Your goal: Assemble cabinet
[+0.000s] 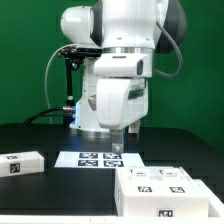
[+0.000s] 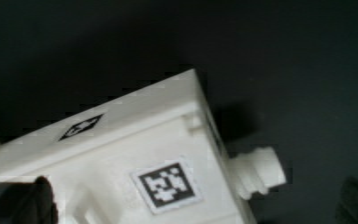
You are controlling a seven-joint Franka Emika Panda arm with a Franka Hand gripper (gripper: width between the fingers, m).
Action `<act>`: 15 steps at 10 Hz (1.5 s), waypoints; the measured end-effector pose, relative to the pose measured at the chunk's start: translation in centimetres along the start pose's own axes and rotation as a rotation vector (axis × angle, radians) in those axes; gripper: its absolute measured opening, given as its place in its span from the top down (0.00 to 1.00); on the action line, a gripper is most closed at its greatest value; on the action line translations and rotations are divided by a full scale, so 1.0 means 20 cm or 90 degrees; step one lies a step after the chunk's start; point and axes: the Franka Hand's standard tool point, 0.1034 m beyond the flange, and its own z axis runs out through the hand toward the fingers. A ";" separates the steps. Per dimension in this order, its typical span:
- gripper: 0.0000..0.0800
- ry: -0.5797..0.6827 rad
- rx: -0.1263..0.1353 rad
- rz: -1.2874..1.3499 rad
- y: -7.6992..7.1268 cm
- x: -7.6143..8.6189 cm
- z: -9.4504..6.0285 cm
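gripper hangs over the marker board, cabinet off to one side

exterior view: the white arm (image 1: 120, 60) reaches down over the middle of the black table (image 1: 50, 195). its gripper (image 1: 117, 150) points straight down, just above the far edge of the marker board (image 1: 95, 160). nothing hangs from the gripper, and from this side i cannot tell how far apart the jaws are. the cabinet (image 1: 165, 188), a white box with square tags on top, sits on the table towards the exterior view's right, in front of the board and close beside it. it is near the gripper but not under it. a small white block (image 1: 20, 164) with two tags lies well apart on the exterior view's left. a black cable (image 1: 65, 80) loops behind the arm against the green wall (image 1: 25, 60). nothing stands between the gripper and the cabinet.

wrist view: the cabinet (image 2: 131, 150) takes up much of the blurred picture, lying at a slant on the dark table (image 2: 247, 50). one tag (image 2: 167, 187) shows on its broad face and another (image 2: 82, 127) nearer an edge. the round white knob (image 2: 259, 170) sticks out from its side. a dark finger (image 2: 16, 200) shows at one corner and a dim dark shape at the opposite one, so the jaws look spread wide. they close on nothing.
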 end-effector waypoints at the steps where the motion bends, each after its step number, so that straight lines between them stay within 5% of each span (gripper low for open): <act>1: 0.00 0.009 -0.012 0.043 -0.04 0.02 0.00; 6: 0.00 0.016 -0.002 0.299 -0.06 0.04 0.01; 8: 0.00 0.044 -0.019 0.472 -0.12 0.05 0.02; 10: 0.00 0.073 -0.010 0.670 -0.17 0.10 0.04; 13: 0.00 0.082 -0.006 0.717 -0.18 0.11 0.06; 15: 0.00 0.089 -0.009 0.710 -0.27 0.14 0.16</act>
